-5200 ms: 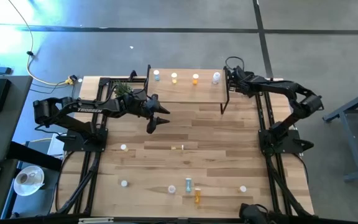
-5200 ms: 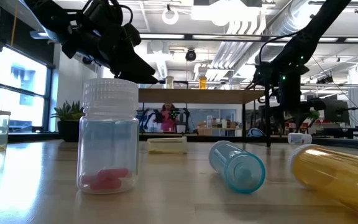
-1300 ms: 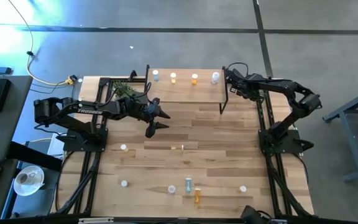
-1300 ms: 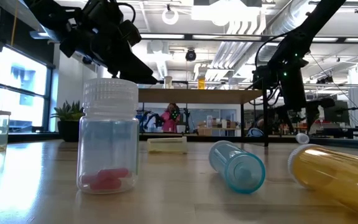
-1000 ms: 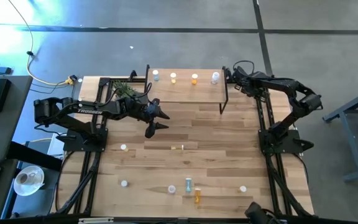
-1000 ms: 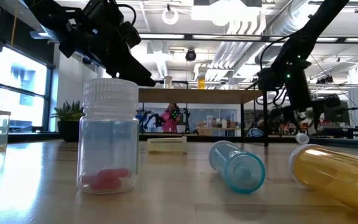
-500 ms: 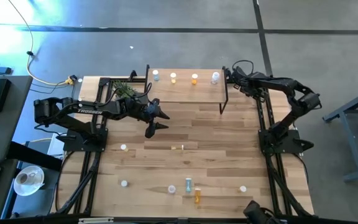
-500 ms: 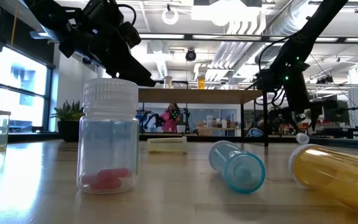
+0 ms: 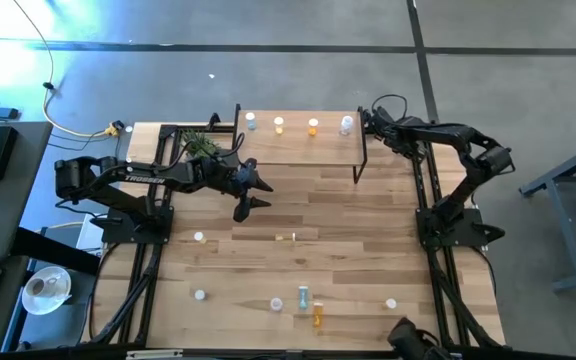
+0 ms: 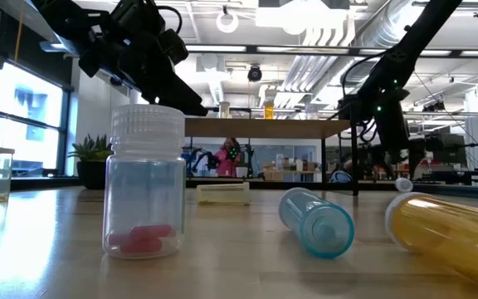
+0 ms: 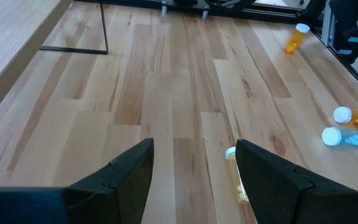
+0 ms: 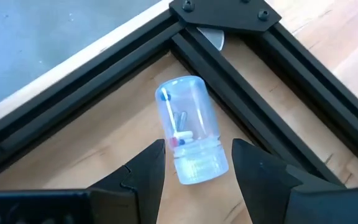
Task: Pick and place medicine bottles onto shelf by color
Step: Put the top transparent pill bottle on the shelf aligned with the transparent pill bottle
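The shelf [image 9: 298,145] stands at the table's far edge and carries a pale blue [image 9: 252,122], a yellow [image 9: 279,125], an orange [image 9: 313,126] and a clear bottle [image 9: 346,124]. My right gripper [image 9: 370,124] hangs past the shelf's right end, pointing steeply down. It is open, and its fingers [image 12: 148,165] stand on either side of a clear bottle [image 12: 188,130]. That bottle lies on its side in the corner of the black frame. My left gripper [image 9: 252,196] hovers open over mid-table, and a yellow bottle [image 11: 235,182] lies on its side ahead of it.
Several bottles lie or stand near the table's front edge: a clear one [image 10: 146,183] upright, a blue one [image 10: 318,220] and an orange one [image 10: 451,237] on their sides. A potted plant [image 9: 198,145] sits by the shelf's left end. Black frame rails [image 12: 241,56] hem in the far right corner.
My right gripper has rolled a little at the wrist above the far right corner. It stays open. The clear bottle by it has turned; the other bottles have not moved.
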### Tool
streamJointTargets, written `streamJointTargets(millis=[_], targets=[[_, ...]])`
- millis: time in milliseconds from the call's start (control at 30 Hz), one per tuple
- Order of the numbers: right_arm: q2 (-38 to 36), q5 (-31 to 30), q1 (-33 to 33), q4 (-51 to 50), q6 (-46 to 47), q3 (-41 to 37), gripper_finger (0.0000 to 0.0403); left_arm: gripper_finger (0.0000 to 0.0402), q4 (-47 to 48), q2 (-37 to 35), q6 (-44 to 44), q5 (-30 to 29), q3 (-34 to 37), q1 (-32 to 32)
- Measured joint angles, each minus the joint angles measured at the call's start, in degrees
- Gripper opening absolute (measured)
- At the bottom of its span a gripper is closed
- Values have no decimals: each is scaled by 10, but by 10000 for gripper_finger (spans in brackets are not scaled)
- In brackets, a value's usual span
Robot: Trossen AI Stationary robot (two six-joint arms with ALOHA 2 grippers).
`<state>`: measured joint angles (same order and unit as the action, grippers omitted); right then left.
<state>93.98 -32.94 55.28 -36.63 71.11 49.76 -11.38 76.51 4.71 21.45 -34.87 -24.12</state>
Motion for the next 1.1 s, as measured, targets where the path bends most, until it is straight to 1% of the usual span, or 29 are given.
streamJointTargets(millis=[400, 767, 900, 1000, 1100], targets=[[43, -36, -35, 34, 6, 0, 177, 216, 10, 1, 0, 0, 0, 19], [45, -34, -37, 28, 22, 0, 177, 216, 10, 1, 10, 0, 0, 21], [45, -20, -37, 29, 24, 0, 175, 216, 10, 1, 10, 0, 0, 21], [45, -5, -36, 27, 26, 0, 167, 216, 10, 1, 9, 0, 0, 21], [45, -2, -36, 22, 26, 0, 154, 216, 12, 1, 9, 0, 0, 21]])
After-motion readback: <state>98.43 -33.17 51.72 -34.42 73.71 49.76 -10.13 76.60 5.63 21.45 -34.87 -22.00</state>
